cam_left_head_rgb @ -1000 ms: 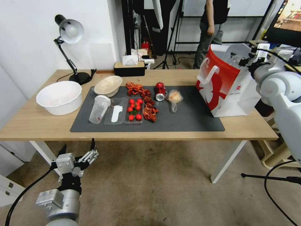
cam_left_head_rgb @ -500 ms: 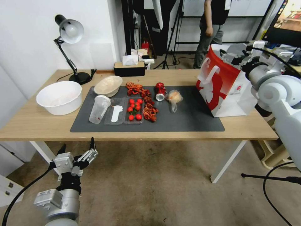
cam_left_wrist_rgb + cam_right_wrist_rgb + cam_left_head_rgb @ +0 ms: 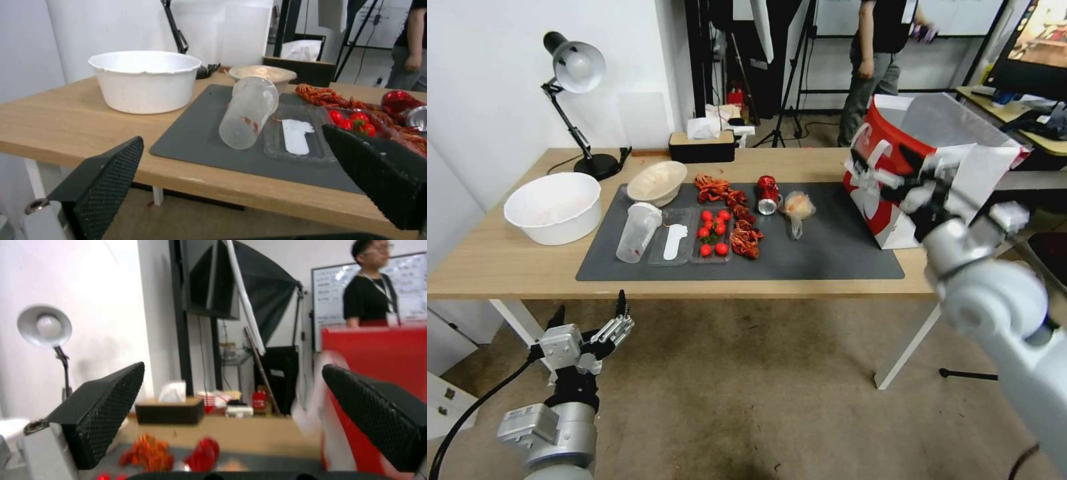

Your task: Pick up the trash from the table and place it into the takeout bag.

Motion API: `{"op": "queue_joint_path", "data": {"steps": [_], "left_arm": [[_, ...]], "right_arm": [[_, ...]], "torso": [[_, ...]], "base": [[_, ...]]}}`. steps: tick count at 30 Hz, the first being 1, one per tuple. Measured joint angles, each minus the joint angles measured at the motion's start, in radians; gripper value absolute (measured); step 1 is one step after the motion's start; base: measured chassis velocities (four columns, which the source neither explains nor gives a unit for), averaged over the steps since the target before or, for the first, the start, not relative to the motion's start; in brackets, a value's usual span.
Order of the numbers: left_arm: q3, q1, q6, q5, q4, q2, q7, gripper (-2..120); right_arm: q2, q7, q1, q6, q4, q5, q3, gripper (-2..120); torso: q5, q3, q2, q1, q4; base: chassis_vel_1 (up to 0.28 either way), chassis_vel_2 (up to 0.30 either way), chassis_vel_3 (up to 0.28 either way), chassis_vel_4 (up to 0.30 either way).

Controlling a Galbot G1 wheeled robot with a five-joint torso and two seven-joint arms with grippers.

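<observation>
- Your right gripper (image 3: 894,180) sits at the right of the head view, raised in front of the red printed side of the takeout bag (image 3: 887,143). Its jaws are spread wide with nothing between them. Judging by that pose, it is free for a pick-up and carries nothing.
- In the right wrist view the crushed red can (image 3: 202,450) lies low at the centre, between the two black pads, with the bag's red wall at the right edge. The wrist seems aimed level across the table, over the trash on the mat.
- Your left gripper (image 3: 590,333) is parked at the lower left of the head view, below the front edge of the desk (image 3: 507,260). Its jaws are also spread and hold nothing.
- The trash lies on the dark grey mat (image 3: 840,253) in the middle of the frame:
  - the can (image 3: 768,193) lies on its side;
  - the clear plastic bag with orange contents (image 3: 798,208) lies just beside it on the right;
  - the clear plastic cup (image 3: 638,231) lies tipped over at the mat's left;
  - the beige bowl (image 3: 658,181) rests tilted above the cup, at the mat's upper left corner.
- The bag stands upright and open-mouthed at the mat's right end, well apart from the items, so each must be lifted over its tall rim.
- The white basin (image 3: 554,205) sits off the mat at the left.
</observation>
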Motion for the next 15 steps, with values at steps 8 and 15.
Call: {"op": "queue_joint_path", "data": {"steps": [8,15], "left_arm": [[0.004,-0.006,-0.001,0.001,0.014,0.006,0.001,100],[0.003,-0.011,-0.001,-0.006,0.018,0.017,0.0,100]], "right_arm": [[0.093,-0.025,-0.177,0.106,-0.006,-0.103,0.027,100],[0.117,0.019,-0.137,0.075,-0.032,-0.113,-0.031,100]], "torso": [[-0.0004,0.0,0.0,0.0,0.0005],[0.0,0.0,0.0,0.0,0.0007]], "base": [[0.0,0.0,0.0,0.0],[0.0,0.0,0.0,0.0]]}}
